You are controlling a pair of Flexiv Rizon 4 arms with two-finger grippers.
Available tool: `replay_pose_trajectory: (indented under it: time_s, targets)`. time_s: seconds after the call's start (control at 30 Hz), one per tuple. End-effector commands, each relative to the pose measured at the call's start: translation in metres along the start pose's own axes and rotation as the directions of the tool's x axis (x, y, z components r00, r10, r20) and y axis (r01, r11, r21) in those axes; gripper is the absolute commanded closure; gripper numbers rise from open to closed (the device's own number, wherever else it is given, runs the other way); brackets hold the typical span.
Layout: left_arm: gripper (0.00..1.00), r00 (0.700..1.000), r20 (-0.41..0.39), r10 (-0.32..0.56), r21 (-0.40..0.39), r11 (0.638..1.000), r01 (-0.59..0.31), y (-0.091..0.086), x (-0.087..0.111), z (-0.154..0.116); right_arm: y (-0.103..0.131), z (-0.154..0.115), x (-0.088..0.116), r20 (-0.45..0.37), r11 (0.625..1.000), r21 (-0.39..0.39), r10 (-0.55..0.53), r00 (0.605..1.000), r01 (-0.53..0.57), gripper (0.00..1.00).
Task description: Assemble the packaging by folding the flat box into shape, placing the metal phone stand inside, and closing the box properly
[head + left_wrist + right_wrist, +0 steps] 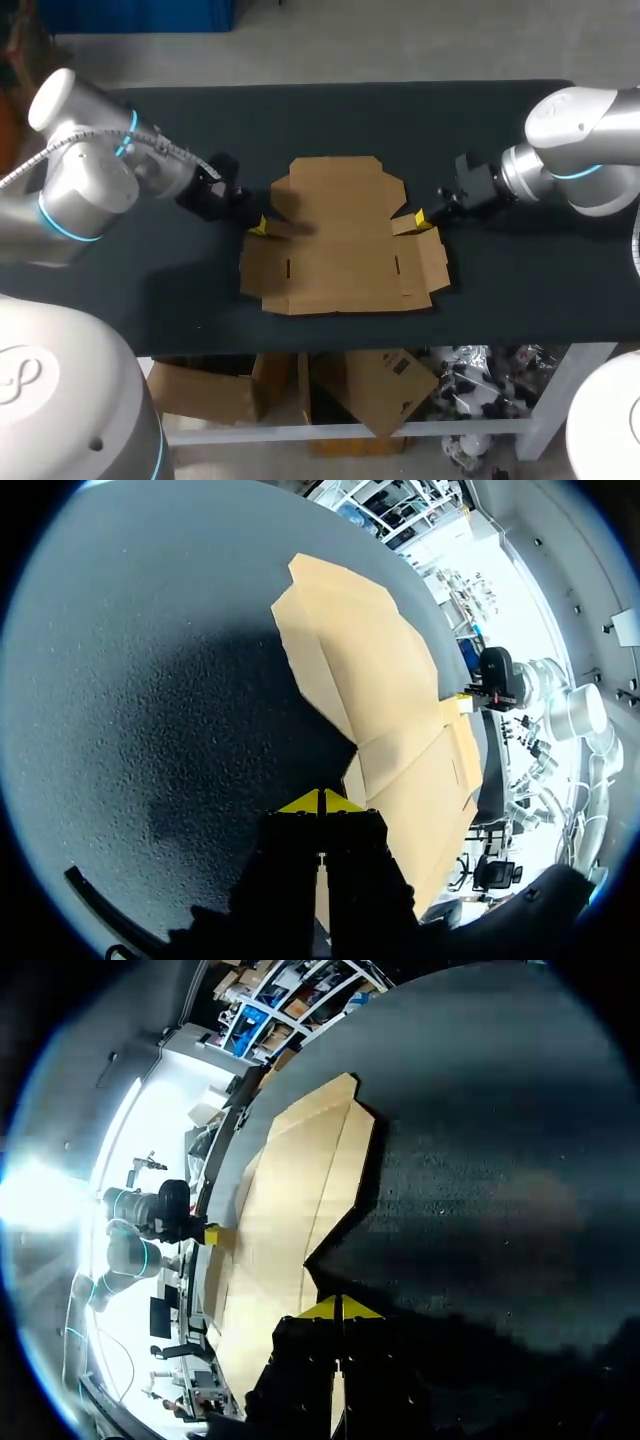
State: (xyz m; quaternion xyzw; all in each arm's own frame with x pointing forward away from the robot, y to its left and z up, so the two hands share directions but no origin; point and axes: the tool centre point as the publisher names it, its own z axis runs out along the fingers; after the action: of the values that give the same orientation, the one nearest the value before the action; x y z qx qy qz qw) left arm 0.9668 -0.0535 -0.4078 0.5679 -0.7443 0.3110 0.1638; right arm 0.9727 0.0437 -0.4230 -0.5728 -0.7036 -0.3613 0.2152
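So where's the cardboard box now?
In the head view, the flat cardboard box lies centred on the table, left gripper at its left edge, right gripper at its right edge.

Plain tan-brown cardboard, the flat box point(340, 240) stands out against the matt black tabletop point(500, 140), with a grey shadow across its left side. At the box's left edge the left pincer point(258, 226) shows bright yellow tips on black fingers, matched by the right pincer point(422, 216) at its right edge. Flanking the box, the left arm point(90, 180) and right arm point(580, 140) are silver-grey, banded with glowing cyan rings.
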Motion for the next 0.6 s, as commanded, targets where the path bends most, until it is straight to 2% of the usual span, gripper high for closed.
replay_pose_trajectory:
  time_s: [0.03,0.6]
  targets:
    - [1.00,1.000,0.009,-0.001,0.003,1.000,0.001,0.001,0.002,0.000,-0.004,-0.001,0.004,0.008,1.000,-0.006,0.002,1.000,-0.002,1.00]
    - [1.00,0.999,0.043,0.014,0.012,1.000,-0.015,0.003,0.011,-0.001,-0.004,0.003,0.015,0.030,1.000,-0.012,-0.002,1.000,0.002,1.00]
